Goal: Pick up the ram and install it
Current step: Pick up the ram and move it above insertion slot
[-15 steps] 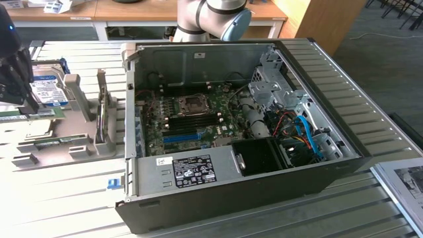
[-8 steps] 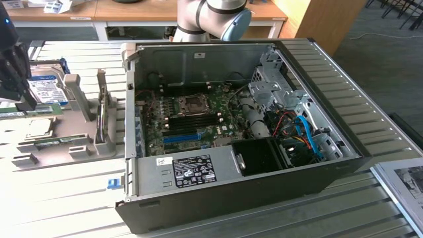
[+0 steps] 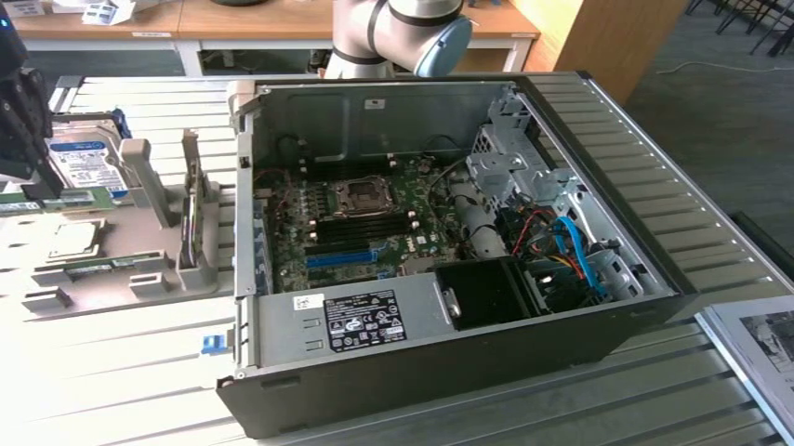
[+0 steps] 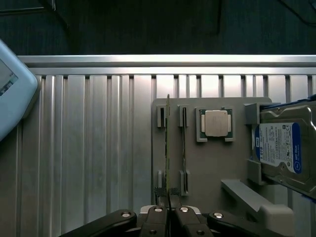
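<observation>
In the exterior view, an open computer case lies on its side on the slatted metal desk, with its motherboard facing up. The processor socket sits near the middle of the board. Blue cables curl in the bay toward the exterior view's right. The grey arm rises behind the case.

Off to the exterior view's left there's a grey holder plate on the desk. It carries a hard drive with a blue-white label and a square silver processor. The dark gripper hangs at the very edge of the view above that plate. The ram shows as a green strip right at its tips, in front of the hard drive.

The wrist view looks straight down on the same plate. The gripper is pinched together on the ram, which is seen edge-on as a thin line running out from between the fingers. It lies just beside the outermost pair of slot posts. Whether it sits in them or is lifted clear, I cannot tell. Past the next slot pair lies the processor, and beyond that the hard drive. The ribbed desk spreads out on the plate's other side.
</observation>
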`<state>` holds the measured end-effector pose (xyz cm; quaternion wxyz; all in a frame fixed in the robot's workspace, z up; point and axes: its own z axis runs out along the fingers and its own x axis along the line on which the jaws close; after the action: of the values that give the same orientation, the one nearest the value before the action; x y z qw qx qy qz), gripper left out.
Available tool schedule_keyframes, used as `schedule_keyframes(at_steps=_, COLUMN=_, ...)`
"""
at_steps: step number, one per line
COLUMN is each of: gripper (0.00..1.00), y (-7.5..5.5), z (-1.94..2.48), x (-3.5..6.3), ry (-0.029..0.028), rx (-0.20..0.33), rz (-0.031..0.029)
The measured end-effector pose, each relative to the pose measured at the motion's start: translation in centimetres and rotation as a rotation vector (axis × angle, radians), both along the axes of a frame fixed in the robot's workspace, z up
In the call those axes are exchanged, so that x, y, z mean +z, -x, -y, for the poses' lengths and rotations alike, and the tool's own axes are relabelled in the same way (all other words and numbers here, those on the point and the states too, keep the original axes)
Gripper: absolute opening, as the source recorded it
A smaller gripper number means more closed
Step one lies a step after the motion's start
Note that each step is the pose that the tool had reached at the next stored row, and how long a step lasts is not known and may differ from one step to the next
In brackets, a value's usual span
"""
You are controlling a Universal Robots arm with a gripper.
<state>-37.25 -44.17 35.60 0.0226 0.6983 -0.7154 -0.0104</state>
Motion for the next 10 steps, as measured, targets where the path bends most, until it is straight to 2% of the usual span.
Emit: schedule_keyframes(at_steps=10, gripper=0.12, y=0.0, z=0.00, x=1.41, ry=0.0000, rx=0.000, rz=0.0000)
